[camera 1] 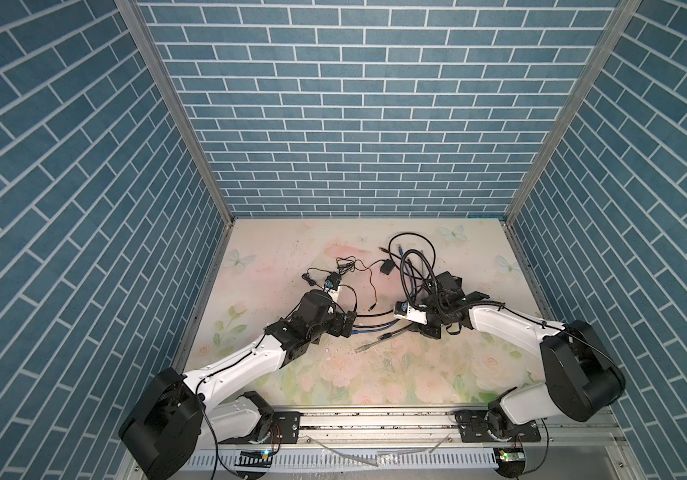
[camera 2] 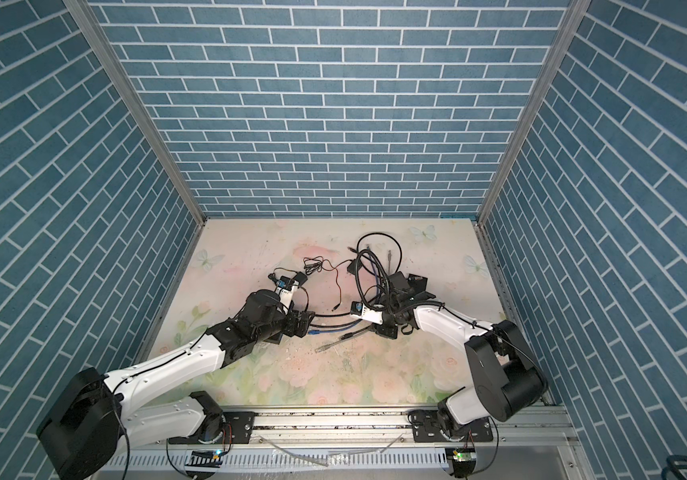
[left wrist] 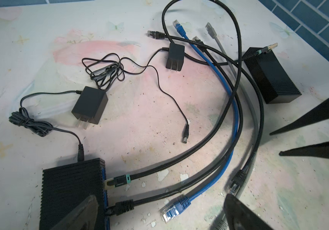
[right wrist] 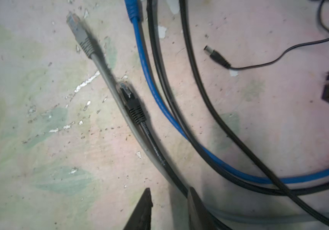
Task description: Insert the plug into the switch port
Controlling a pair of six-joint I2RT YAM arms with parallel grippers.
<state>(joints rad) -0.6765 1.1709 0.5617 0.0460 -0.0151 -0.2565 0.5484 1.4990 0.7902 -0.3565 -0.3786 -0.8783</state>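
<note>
1. Right fingers (right wrist: 197, 209) are part open near the grey cable (right wrist: 139, 143); they are not grasping it.
2. The black plug (right wrist: 132, 103) is lying just ahead of them.
3. Left fingers (left wrist: 80, 213) are hanging released above the switch (left wrist: 70, 189).
4. The next move is probably clenching, then aligning with a port.

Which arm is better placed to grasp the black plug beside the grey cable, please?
Right: the right gripper sits over the cable just behind that plug, while the left gripper is open at the switch.
</note>
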